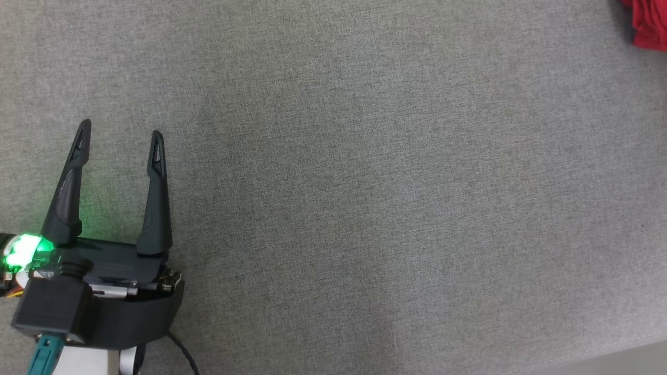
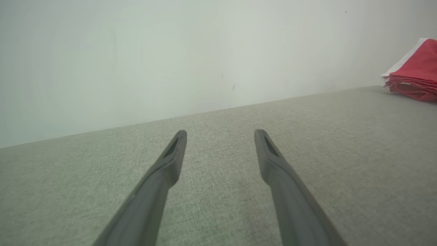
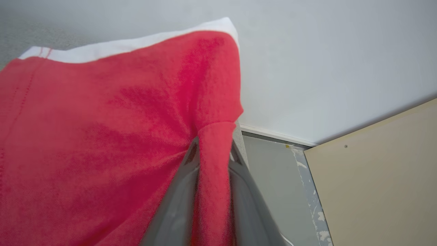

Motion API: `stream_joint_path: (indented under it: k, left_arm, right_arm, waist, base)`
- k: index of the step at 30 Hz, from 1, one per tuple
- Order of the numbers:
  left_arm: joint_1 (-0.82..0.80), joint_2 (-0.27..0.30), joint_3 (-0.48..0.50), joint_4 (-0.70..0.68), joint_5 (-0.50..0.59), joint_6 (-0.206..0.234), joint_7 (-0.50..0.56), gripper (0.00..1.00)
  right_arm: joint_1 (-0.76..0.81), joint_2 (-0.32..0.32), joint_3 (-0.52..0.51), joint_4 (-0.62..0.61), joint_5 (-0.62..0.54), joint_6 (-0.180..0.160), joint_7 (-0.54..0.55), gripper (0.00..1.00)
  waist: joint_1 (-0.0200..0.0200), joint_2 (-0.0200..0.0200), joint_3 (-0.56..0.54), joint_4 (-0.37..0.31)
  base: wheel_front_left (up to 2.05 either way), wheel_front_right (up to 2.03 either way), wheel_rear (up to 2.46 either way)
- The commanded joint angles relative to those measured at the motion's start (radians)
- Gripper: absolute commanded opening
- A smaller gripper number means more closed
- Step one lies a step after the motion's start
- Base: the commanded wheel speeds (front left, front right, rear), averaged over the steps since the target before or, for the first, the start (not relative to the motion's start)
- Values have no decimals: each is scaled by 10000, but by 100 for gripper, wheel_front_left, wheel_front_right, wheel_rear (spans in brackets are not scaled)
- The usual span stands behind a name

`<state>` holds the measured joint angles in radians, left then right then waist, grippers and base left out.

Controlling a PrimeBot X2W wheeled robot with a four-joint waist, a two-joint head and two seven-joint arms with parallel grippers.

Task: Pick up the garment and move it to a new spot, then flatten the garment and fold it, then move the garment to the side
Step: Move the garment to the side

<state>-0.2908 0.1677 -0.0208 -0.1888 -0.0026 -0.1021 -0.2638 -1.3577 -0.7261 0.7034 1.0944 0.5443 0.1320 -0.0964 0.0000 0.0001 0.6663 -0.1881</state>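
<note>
The garment (image 1: 649, 26) is red with a white band and lies folded at the far right corner of the grey surface. In the left wrist view the garment (image 2: 414, 75) is a flat stack at the right edge. In the right wrist view the garment (image 3: 102, 136) fills the left half, and a fold of it runs down between the fingers of my right gripper (image 3: 214, 150), which is shut on it. My left gripper (image 1: 120, 130) rests at the lower left, open and holding nothing, far from the garment. Its two fingers spread wide over bare cloth in the left wrist view (image 2: 221, 134).
A grey fabric-covered surface (image 1: 365, 208) spreads across the head view, with its front edge at the lower right. A pale wall (image 2: 170, 61) stands behind it. Beyond the surface's right end are a beige panel (image 3: 375, 184) and grey floor (image 3: 273, 177).
</note>
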Motion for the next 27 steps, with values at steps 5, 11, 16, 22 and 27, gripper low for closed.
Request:
stream_joint_path:
  k: [5, 11, 16, 22, 27]
  left_arm:
    - [150, 75, 32, 245, -154, 101, -11, 100]
    - [324, -27, 74, 423, -244, 221, -13, 100]
    - [653, -210, 175, 676, -470, 313, -21, 100]
    - [1140, -467, 351, 1072, -780, 403, -21, 100]
    - [1717, -673, 434, 1487, -911, 420, -22, 100]
  right_arm:
    - [-164, 82, 6, 344, -145, -28, -309, 100]
    - [-163, 326, 36, 426, -158, -28, -864, 100]
    - [140, 904, -15, 60, -41, -28, -1373, 100]
    - [762, 1524, -171, -627, 127, -28, -1626, 100]
    - [1866, 1957, -429, -1421, 200, -28, -1683, 100]
  waist:
    - [0, -1, -142, -12]
    - [0, -1, -717, 16]
    - [0, -1, -1654, 149]
    - [0, -1, -2726, 497]
    - [0, -1, -3696, 1014]
  base:
    - [0, 0, 0]
    - [0, 0, 0]
    - [0, 0, 0]
    - [0, 0, 0]
    - [0, 0, 0]
